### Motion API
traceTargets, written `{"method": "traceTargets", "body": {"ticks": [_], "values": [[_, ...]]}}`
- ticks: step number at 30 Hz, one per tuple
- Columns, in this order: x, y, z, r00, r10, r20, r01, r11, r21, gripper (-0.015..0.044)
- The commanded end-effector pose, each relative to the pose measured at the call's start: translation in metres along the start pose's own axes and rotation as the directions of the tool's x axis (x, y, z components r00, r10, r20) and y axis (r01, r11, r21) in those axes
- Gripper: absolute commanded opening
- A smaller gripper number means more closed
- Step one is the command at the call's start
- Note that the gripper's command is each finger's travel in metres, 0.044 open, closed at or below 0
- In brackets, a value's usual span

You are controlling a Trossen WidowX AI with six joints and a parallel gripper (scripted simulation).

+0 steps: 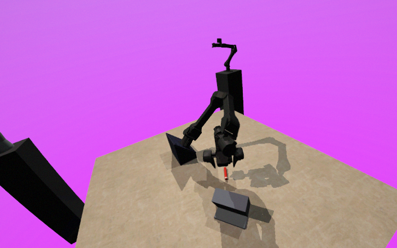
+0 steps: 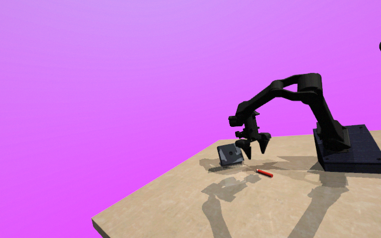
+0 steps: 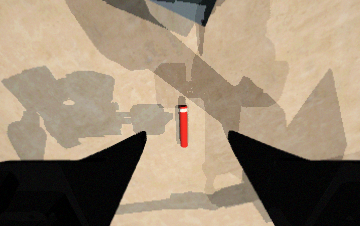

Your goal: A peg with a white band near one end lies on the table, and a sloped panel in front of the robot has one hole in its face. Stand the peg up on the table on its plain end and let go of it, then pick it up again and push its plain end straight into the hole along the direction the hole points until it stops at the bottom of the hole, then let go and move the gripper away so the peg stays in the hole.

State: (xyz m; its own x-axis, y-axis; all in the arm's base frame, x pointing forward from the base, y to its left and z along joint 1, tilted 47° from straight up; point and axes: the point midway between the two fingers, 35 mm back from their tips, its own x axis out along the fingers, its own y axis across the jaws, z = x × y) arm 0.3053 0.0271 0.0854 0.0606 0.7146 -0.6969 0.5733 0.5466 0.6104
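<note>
A red peg [image 1: 225, 172] [image 2: 265, 173] [image 3: 184, 129] lies flat on the table. Its white band is near the end that faces the sloped panel, at the top of the peg in the wrist view. My gripper [image 1: 225, 167] [image 2: 256, 156] [image 3: 186, 134] is open and empty above the table, pointing down. In the wrist view the peg lies between the two fingertips, below them. The sloped panel [image 2: 225, 161] shows its face with one dark hole [image 2: 231, 153] in the exterior view. The top view shows the panel block [image 1: 231, 201] from behind, with its hole hidden.
The panel's lower edge shows at the top of the wrist view. The robot's dark base [image 1: 187, 154] [image 2: 362, 145] stands on the table [image 1: 140, 187] [image 2: 157, 202]. Dark pillars [image 1: 38, 187] [image 1: 231, 87] stand beyond the table edges, one carrying another arm. Shadows of the arm cross the table.
</note>
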Motion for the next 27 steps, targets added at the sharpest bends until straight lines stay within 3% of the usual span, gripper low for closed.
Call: {"method": "traceTargets", "body": {"ticks": [1, 27], "values": [[0.003, 0.002, 0.001, 1.0, 0.008, -0.004, -0.008, 1.0, -0.016, 0.044], [0.045, 0.003, 0.003, 1.0, 0.007, -0.002, -0.007, 1.0, -0.017, 0.044]]}}
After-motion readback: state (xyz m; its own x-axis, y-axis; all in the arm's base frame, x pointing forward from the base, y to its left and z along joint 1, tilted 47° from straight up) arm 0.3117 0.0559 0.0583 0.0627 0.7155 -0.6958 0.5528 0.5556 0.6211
